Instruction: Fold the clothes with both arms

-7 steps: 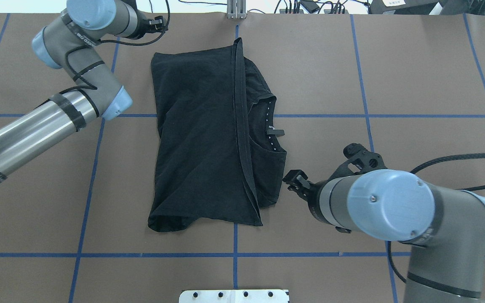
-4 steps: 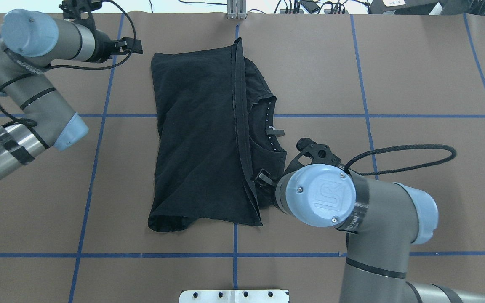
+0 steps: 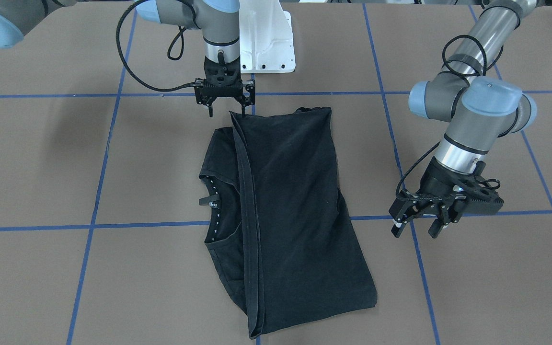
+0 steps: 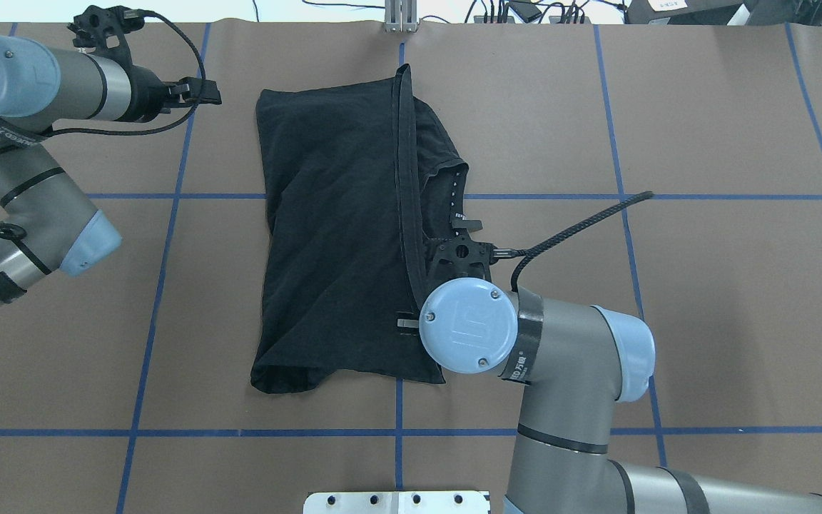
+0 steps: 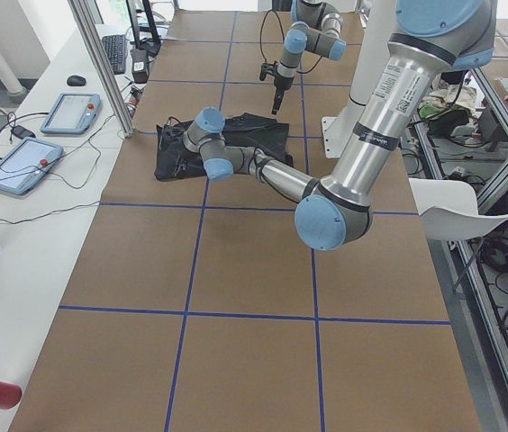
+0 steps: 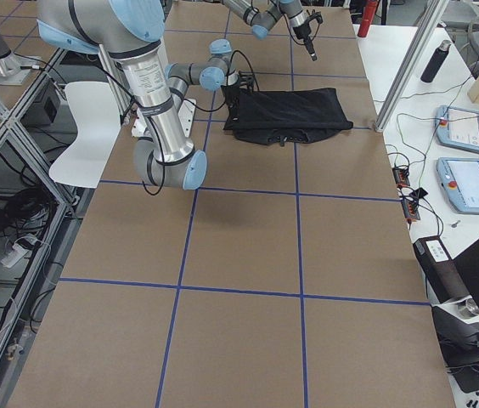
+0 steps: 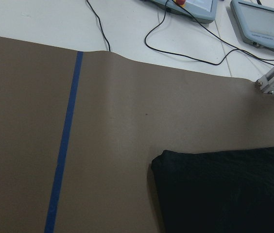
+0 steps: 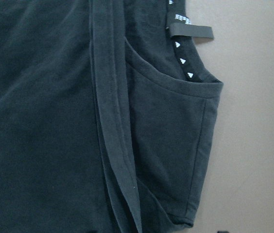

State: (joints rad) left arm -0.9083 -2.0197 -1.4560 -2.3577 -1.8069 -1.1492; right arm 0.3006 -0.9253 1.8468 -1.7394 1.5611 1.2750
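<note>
One folded black T-shirt (image 4: 332,235); left arm (image 4: 33,193), right arm (image 4: 561,343), two in all; jaws of both apart

A brown-covered bench (image 4: 703,107) is gridded with blue tape lines (image 4: 739,196). In the exterior left view, a white side table (image 5: 20,234) at left holds tablets (image 5: 69,112), and a white panel of the robot's stand is at right.

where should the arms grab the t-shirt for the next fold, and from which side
The T-shirt lies flat, so I'd come straight down and pinch the thick hem band near its two ends: it is the top layer's edge, lying over the collar half.
</note>
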